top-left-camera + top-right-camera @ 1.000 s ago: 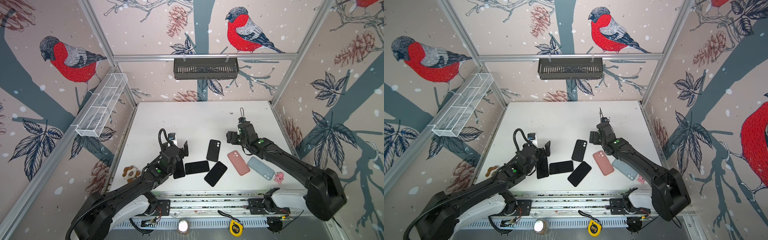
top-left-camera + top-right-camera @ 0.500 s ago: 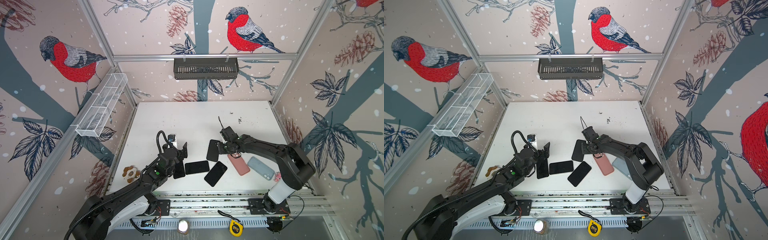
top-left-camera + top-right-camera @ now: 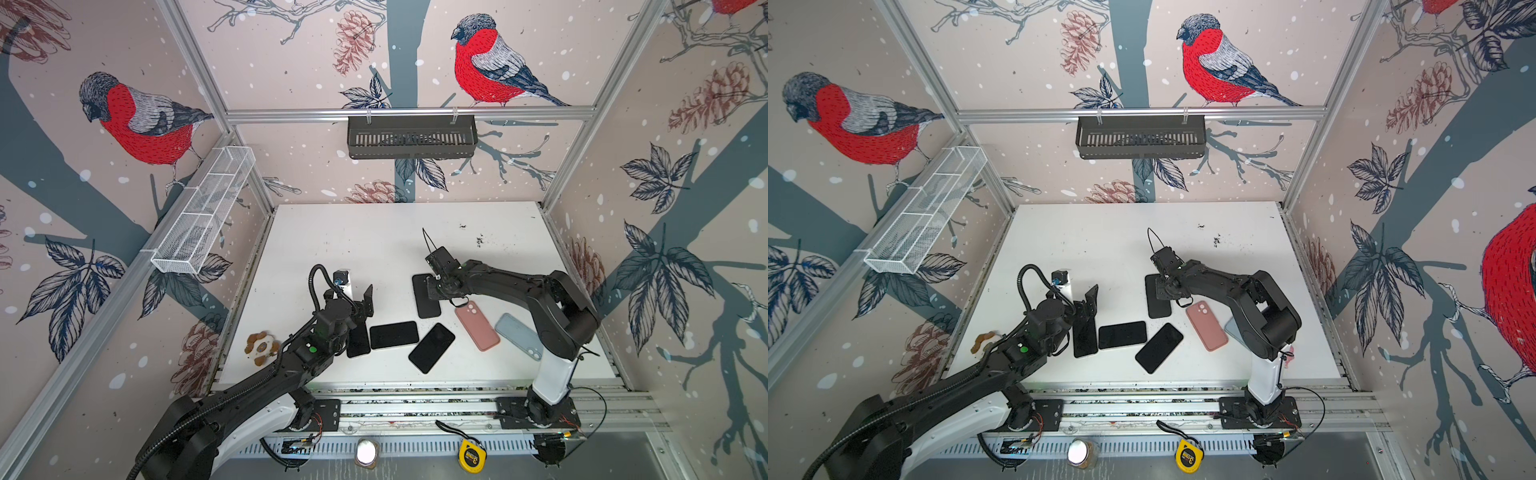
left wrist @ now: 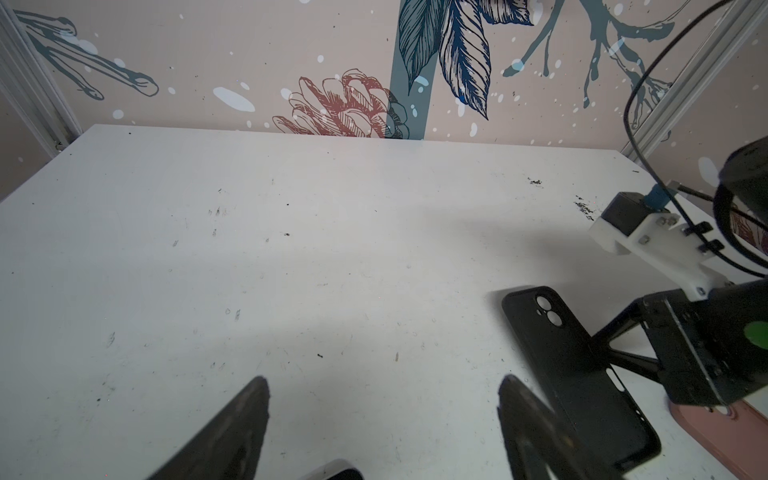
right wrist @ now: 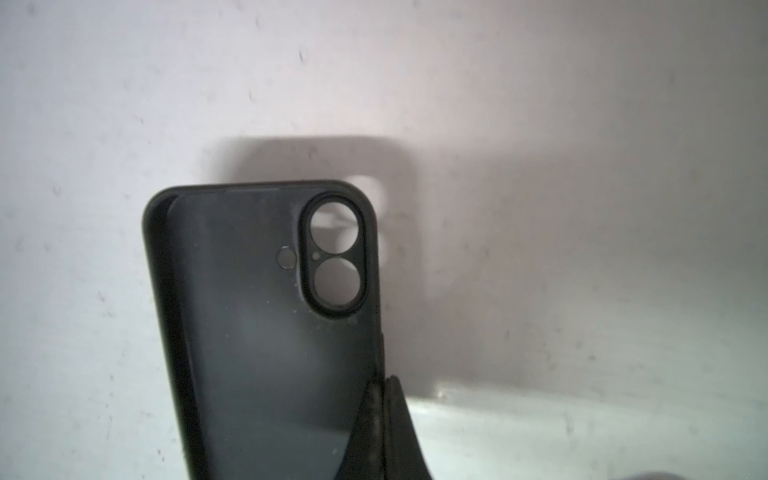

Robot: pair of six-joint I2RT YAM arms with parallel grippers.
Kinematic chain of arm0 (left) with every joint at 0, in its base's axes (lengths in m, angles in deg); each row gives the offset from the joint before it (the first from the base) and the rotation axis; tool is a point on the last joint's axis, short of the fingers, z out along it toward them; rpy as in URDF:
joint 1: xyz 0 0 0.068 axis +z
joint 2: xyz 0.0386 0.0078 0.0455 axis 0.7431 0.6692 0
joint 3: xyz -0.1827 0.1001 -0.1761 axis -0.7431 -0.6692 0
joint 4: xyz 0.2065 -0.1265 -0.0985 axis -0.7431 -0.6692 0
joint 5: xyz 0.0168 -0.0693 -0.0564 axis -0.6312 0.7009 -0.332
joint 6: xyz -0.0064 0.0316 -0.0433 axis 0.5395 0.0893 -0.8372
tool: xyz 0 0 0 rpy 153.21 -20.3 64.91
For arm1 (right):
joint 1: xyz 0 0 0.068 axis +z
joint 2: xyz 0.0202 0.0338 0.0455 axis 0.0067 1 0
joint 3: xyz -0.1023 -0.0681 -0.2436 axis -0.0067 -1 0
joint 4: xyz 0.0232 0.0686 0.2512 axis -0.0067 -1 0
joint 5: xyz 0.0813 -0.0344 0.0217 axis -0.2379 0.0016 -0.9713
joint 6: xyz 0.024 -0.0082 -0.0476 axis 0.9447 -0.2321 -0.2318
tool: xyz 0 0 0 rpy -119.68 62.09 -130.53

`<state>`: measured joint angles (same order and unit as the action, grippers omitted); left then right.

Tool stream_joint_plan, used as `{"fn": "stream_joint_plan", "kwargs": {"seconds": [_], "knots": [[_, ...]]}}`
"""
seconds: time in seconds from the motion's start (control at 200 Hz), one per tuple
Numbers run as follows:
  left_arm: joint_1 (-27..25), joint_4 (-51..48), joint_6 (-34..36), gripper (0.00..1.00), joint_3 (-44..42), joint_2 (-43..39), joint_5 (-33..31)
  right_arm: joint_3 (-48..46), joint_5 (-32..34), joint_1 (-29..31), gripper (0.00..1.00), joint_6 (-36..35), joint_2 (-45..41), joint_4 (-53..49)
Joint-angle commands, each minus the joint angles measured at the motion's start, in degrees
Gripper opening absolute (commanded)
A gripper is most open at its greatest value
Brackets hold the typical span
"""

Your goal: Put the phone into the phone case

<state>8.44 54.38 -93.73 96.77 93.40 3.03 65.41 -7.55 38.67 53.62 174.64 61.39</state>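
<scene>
Right, in a top view I count three dark phones in a row near the front of the table point(image 3: 374, 241): leftmost phone point(image 3: 359, 343), middle phone point(image 3: 394, 334), angled phone point(image 3: 432, 347). Behind them or to their right lie three cases: black case point(image 3: 428, 307), pink case point(image 3: 477, 325), blue case point(image 3: 519, 334). The black case's long axis runs front to back, lens cutout toward the back wall. My left gripper point(image 3: 360, 305) hangs above the leftmost phone. The left wrist view adds that its jaws stand wide over bare table. The right wrist view shows my right gripper point(image 5: 384, 384) pinched tight on the black case's long side wall.
</scene>
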Motion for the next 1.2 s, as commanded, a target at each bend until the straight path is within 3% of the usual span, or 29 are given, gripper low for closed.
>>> {"fn": "stream_joint_plan", "kwargs": {"seconds": [0.0,0.125,0.245,0.3,0.365,0.46,0.625,0.771,0.941,1.196], "knots": [[0.0,1.7,-0.5,0.86,0.0,-0.1,-0.6,4.2,3.4,0.0,0.03,-3.0,2.6,-2.9],[0.0,1.8,-0.4,0.86,0.0,-0.2,-0.7,8.8,2.9,0.1,0.06,-4.5,5.5,-4.2],[0.0,1.8,-0.4,0.86,-0.1,-0.3,-0.7,11.0,3.0,0.4,0.65,-5.5,5.3,-5.9],[0.0,1.7,-0.5,0.85,-0.1,-0.4,-0.7,9.8,3.8,0.9,0.78,-5.4,2.9,-6.5],[0.0,1.8,-0.5,0.85,-0.4,-0.7,-0.8,6.7,3.7,2.1,0.87,-4.1,-1.6,-7.2],[0.0,2.1,-0.5,0.85,-0.6,-1.1,-0.7,1.3,2.2,4.0,0.91,1.9,-8.7,-9.1],[0.0,2.7,-0.2,0.85,-0.8,-1.0,-0.1,-3.4,2.4,8.5,0.97,25.8,-15.5,-20.1],[0.0,2.8,-0.2,0.85,-0.7,-0.8,0.1,-7.4,-1.0,14.4,0.99,38.1,-18.1,-21.8],[0.0,2.6,-0.1,0.85,-0.8,-1.0,0.1,-13.3,-7.5,15.7,0.99,47.4,-19.3,-16.7],[0.0,2.8,-0.3,0.86,-1.4,-2.1,-0.1,-14.3,-9.0,16.0,0.95,55.0,-17.2,-14.4]]}}
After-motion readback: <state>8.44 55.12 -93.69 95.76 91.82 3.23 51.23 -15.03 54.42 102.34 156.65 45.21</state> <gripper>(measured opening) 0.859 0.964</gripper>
